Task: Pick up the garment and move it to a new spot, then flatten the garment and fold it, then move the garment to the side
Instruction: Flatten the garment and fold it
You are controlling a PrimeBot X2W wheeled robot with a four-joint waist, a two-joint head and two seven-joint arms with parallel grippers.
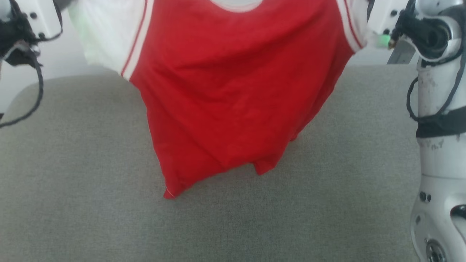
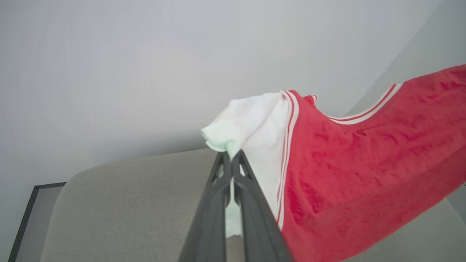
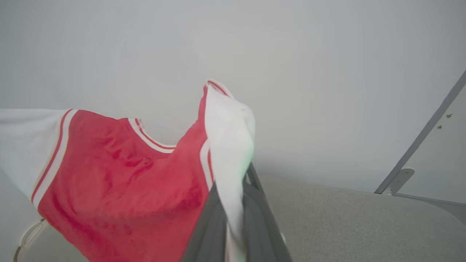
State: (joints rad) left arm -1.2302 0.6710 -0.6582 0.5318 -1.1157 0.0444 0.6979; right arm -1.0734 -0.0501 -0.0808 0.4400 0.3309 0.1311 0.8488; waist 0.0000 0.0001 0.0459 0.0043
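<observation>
Left pincer (image 2: 231, 154) pinches 1 white sleeve (image 2: 251, 120) and right pincer (image 3: 247, 182) pinches the other. The garment (image 1: 233, 91) hangs spread above the desk (image 1: 72, 182), red with striped seams, its hem low (touching or not, I cannot tell). Pick-up looks done; placing, flattening, folding and moving aside remain.

The head view looks steeply down from close above at the grey padded surface (image 1: 72, 182), with the garment (image 1: 225, 91) hanging near the lens. The left wrist view looks along the left arm's fingers (image 2: 251, 211), tilted up toward a pale wall (image 2: 109, 72). The right wrist view looks along the right arm's fingers (image 3: 258, 218) from the opposite side. All three views share the garment and the padded surface.
</observation>
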